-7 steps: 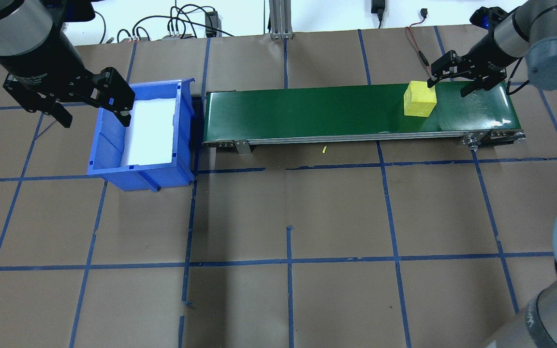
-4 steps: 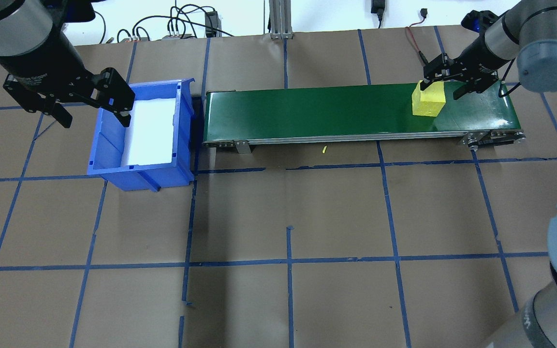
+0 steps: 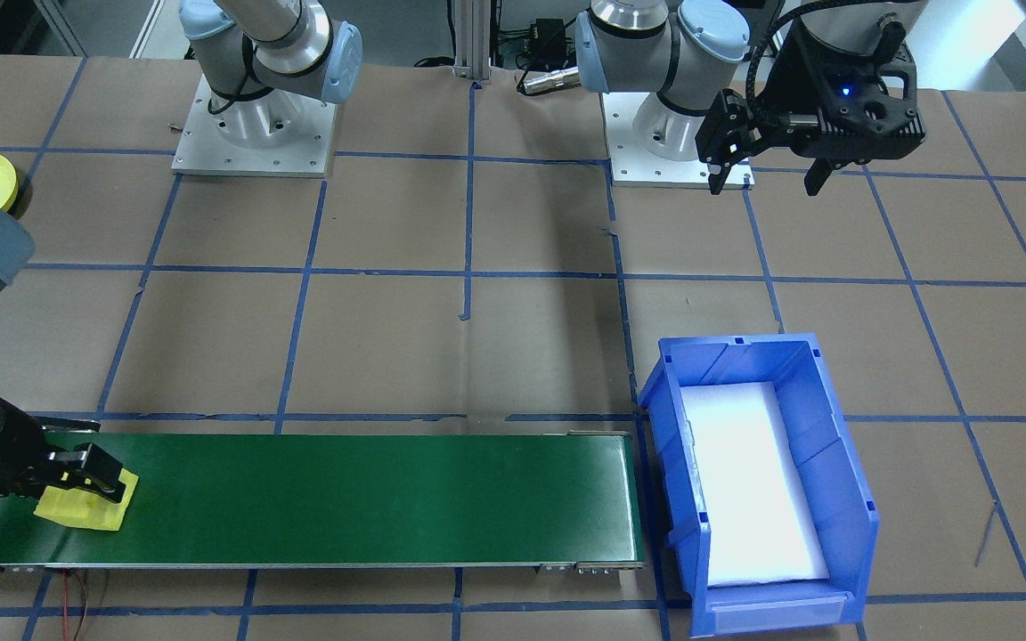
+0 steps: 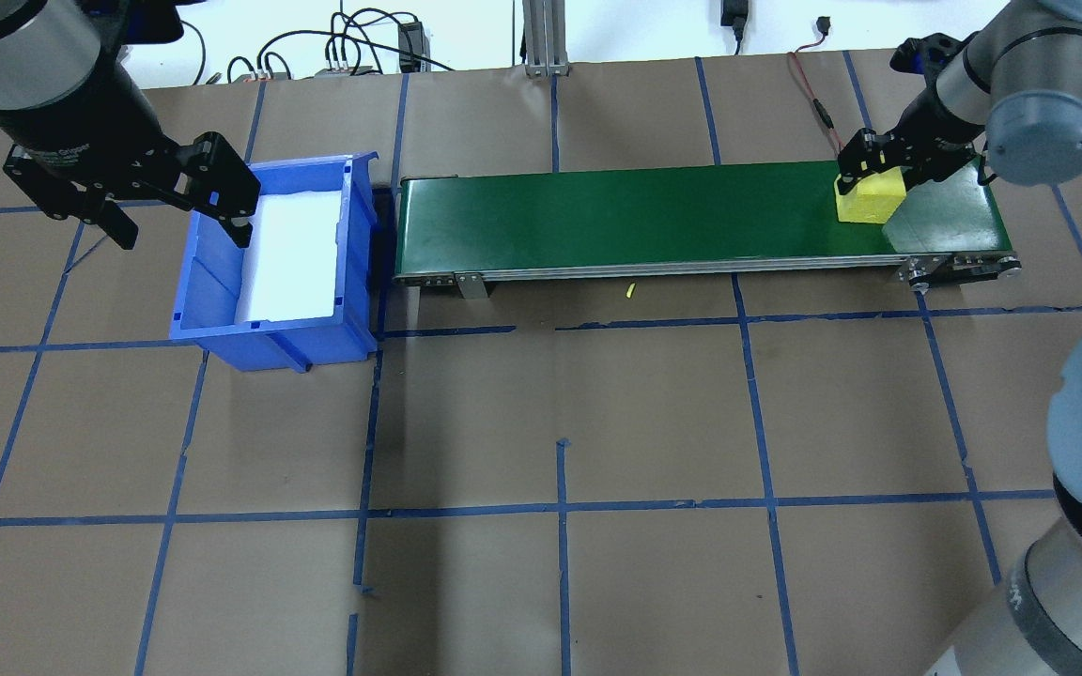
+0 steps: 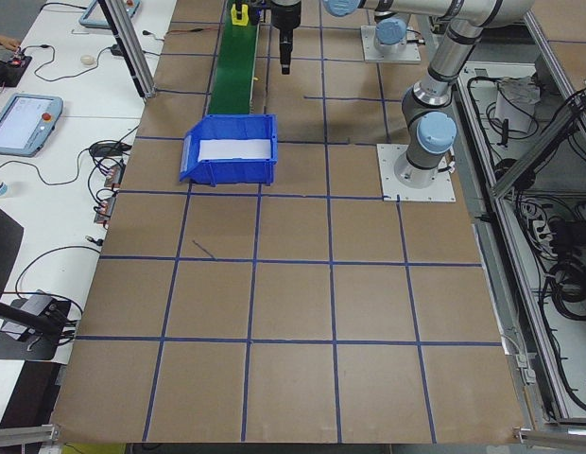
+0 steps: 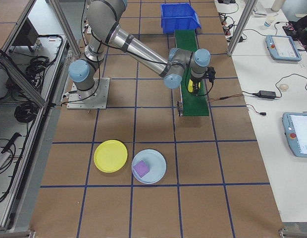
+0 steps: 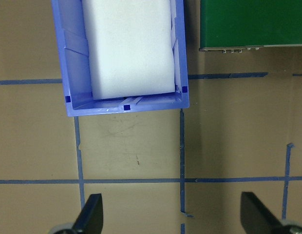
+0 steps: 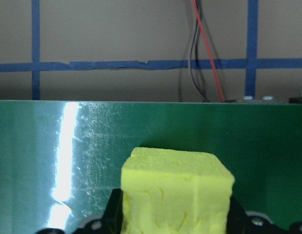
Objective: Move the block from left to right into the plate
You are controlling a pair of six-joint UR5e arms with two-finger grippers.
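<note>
While my right tool [image 4: 882, 167] pinches the block [image 4: 870, 199] on the belt [image 4: 654, 221], the yellow plate [image 6: 110, 155] sits bare, the bin [image 4: 278, 263] holds white foam [image 4: 292, 253], and my left tool [image 7: 170, 219] is spread.

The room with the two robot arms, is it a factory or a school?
Most likely a robot test lab. A brown paper-covered table is marked with blue tape squares, a small green conveyor belt runs across it, and side benches hold handheld control tablets and loose cables.
</note>
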